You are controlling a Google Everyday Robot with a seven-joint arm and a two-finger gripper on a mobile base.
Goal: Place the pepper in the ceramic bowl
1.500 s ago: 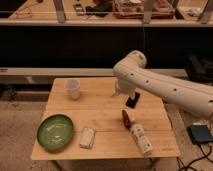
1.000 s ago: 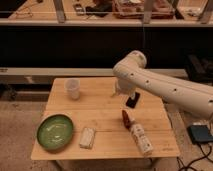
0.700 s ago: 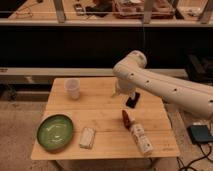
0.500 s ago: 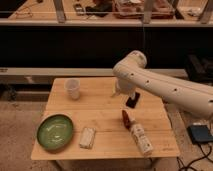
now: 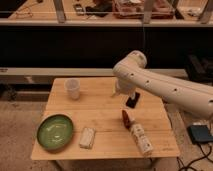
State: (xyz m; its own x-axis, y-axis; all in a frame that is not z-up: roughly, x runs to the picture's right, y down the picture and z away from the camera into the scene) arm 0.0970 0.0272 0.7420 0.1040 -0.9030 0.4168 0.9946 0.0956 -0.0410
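The small dark red pepper (image 5: 126,118) lies on the wooden table (image 5: 102,107), right of centre, just above the top of a white-and-tan bottle (image 5: 141,139). The green ceramic bowl (image 5: 55,131) sits at the table's front left corner, with nothing in it. My gripper (image 5: 132,101) hangs from the white arm over the table's right half, above the pepper, apart from it.
A small white translucent cup (image 5: 73,88) stands at the back left. A pale wrapped packet (image 5: 87,138) lies near the front edge, right of the bowl. A dark counter and shelving rise behind the table. A grey box (image 5: 201,133) lies on the floor at right.
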